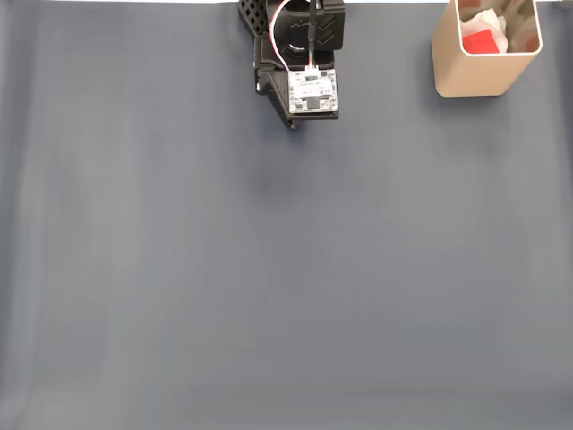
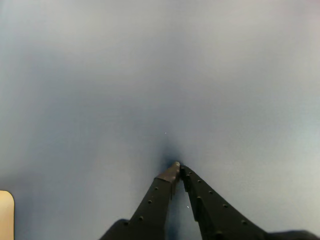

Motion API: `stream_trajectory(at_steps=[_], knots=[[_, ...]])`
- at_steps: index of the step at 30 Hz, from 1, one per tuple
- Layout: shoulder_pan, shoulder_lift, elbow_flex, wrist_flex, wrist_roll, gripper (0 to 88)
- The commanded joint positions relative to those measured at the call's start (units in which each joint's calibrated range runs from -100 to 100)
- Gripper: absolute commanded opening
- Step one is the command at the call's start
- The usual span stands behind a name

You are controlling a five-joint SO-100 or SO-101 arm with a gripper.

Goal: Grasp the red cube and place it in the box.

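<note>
Black plastic, the jaws [image 2: 177,167] sit nearest in the wrist view, tips meeting with nothing between them, clenched just above the grey-blue bench [image 2: 165,75]. A beige sliver at the lower left edge of that view is probably the box, though too little shows to be sure. In the fixed view the arm [image 1: 300,54] is folded at the top edge, well apart from the box [image 1: 474,76] in the top right corner. The red cube [image 1: 481,41] lies inside it, against white paper [image 1: 497,25], so the placing looks done. The cube looks light, stiff and smooth-faced; a hold across two opposite flat faces would suit it, squarely, since plain faces may slip
</note>
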Motion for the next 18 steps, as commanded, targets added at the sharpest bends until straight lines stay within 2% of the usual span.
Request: stream_trajectory(at_steps=[1, 18], knots=[[-0.2, 0.1, 0.5, 3.7, 0.8, 0.7], [0.1, 0.1, 0.5, 3.9, 1.7, 0.8]])
